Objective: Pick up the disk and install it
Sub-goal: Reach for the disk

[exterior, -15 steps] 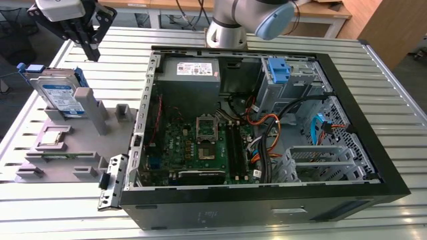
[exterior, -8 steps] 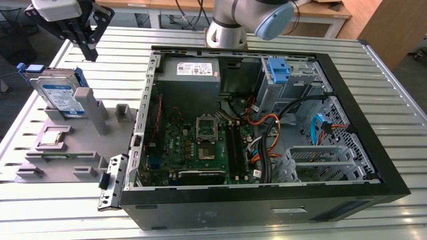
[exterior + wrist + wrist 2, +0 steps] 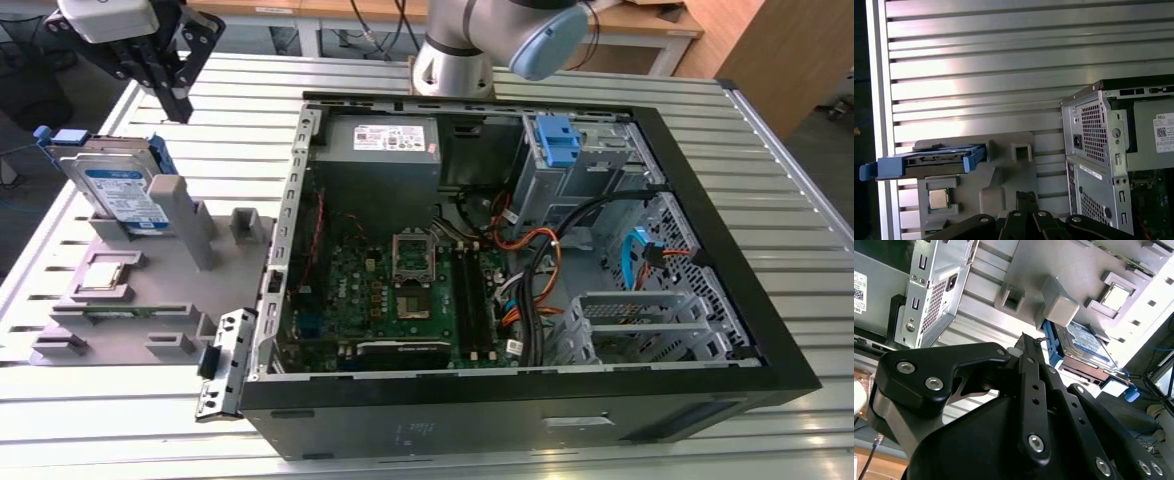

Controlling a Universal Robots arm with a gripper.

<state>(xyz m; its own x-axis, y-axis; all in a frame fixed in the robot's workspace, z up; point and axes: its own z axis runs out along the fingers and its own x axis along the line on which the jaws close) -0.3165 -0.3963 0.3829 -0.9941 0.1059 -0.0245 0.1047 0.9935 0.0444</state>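
Note:
The disk (image 3: 127, 190) stands on edge in a slot of the grey holder (image 3: 160, 305) at the exterior view's left. It is a silver drive with a white-and-blue label in a bright blue frame. In both wrist views the disk (image 3: 1086, 342) (image 3: 929, 162) rests in that holder. My gripper (image 3: 176, 108) hangs above and slightly behind the disk, apart from it. Its black fingers (image 3: 1026, 197) are pressed together with nothing between them, and the gripper (image 3: 1026, 337) points down toward the holder.
An open black computer case (image 3: 534, 415) lies right of the holder, with its motherboard, cables and a blue bracket (image 3: 558, 140) in the drive bay. A small square silver chip (image 3: 107, 275) sits on the holder. A metal latch strip (image 3: 224, 360) lies by the case's corner. The table is slatted metal (image 3: 1004, 60).

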